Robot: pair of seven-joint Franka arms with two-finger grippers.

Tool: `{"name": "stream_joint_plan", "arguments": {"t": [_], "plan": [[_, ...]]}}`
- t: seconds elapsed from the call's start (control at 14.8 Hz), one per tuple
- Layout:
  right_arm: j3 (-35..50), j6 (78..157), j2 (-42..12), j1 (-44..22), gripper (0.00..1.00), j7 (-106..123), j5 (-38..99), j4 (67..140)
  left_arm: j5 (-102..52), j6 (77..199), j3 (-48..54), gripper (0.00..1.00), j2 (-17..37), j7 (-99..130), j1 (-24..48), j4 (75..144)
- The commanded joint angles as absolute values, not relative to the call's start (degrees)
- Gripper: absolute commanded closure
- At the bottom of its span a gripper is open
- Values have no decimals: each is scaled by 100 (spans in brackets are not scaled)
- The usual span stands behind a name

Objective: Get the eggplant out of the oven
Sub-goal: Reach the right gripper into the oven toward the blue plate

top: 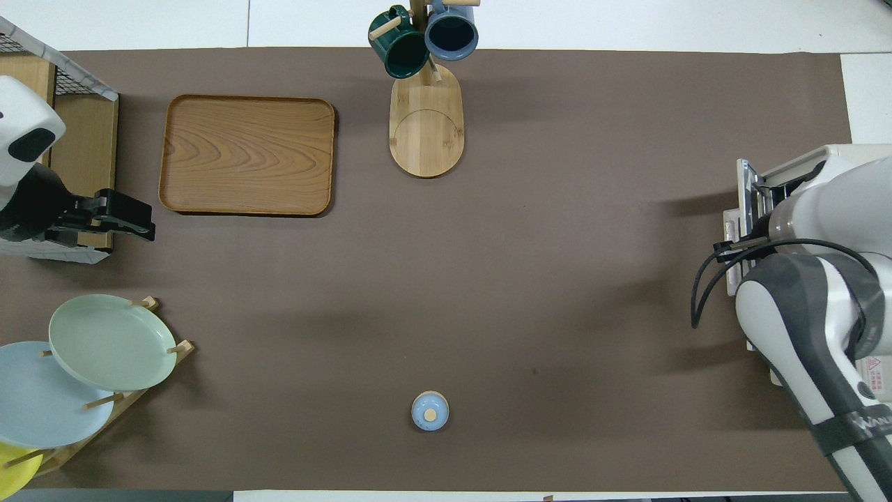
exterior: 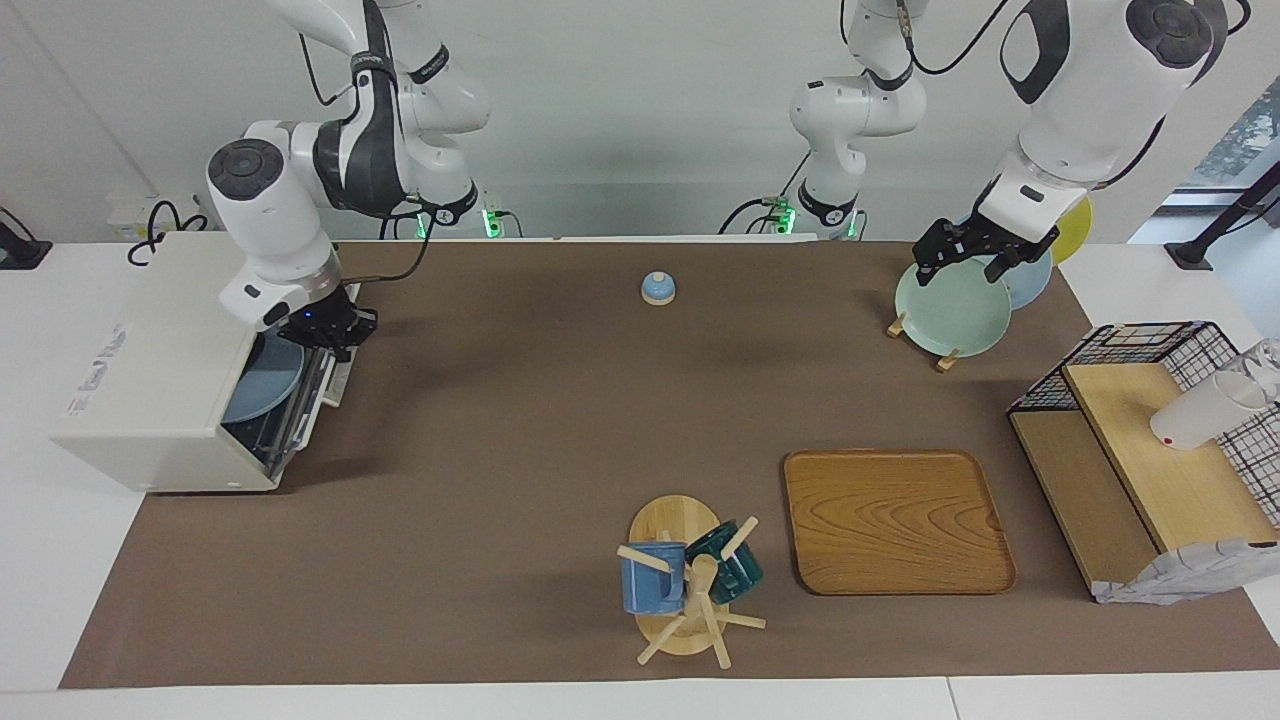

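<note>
Inventory, read outward from the robots, with the oven [exterior: 160, 370] as the landmark:

1. Right gripper [exterior: 325, 335]: you find it at the oven's open front, just over the lowered door [exterior: 315, 395]. Its fingers are together; you cannot tell whether they touch anything.
2. Oven: at the right arm's end of the table, door dropped open, a bluish plate [exterior: 265, 380] showing on the rack inside.
3. Eggplant: you do not see it in either view; judged to lie inside the oven, hidden by the wrist and the housing.
4. Left gripper [exterior: 975, 255]: waits well apart from the oven, beside the wooden shelf at the left arm's end; fingers are fully apart, holding nothing.
5. Small blue lid [exterior: 658, 289]: mid-table, well apart from the oven.
6. Wooden tray [exterior: 895, 520] and mug stand [exterior: 685, 590]: farther from the robots than the oven.

Risks for you: a glossy, slender eggplant may slip from a shallow pinch; a blind reach may strike the rack or drag the plate; a low wrist may knock the door
</note>
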State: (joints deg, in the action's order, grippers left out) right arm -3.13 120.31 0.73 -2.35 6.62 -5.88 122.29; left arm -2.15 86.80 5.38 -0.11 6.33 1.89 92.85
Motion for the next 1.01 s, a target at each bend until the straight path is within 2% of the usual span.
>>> {"name": "stream_joint_plan", "arguments": {"t": [0.0, 0.27, 0.74, 0.94], "plan": [[-387, 13313, -457, -254, 100, 476, -791, 12540, -202, 8596, 571, 0, -79, 624, 123, 9316], [-387, 13632, -834, -255, 100, 247, -791, 12577, -202, 8596, 571, 0, -79, 633, 123, 9316], [-378, 13641, -835, -281, 100, 44, -467, 12753, -202, 8631, 563, 0, -79, 650, 123, 9316], [-378, 13737, -870, -509, 100, -17, -325, 12753, -202, 8640, 571, 0, -79, 642, 123, 9316]]}}
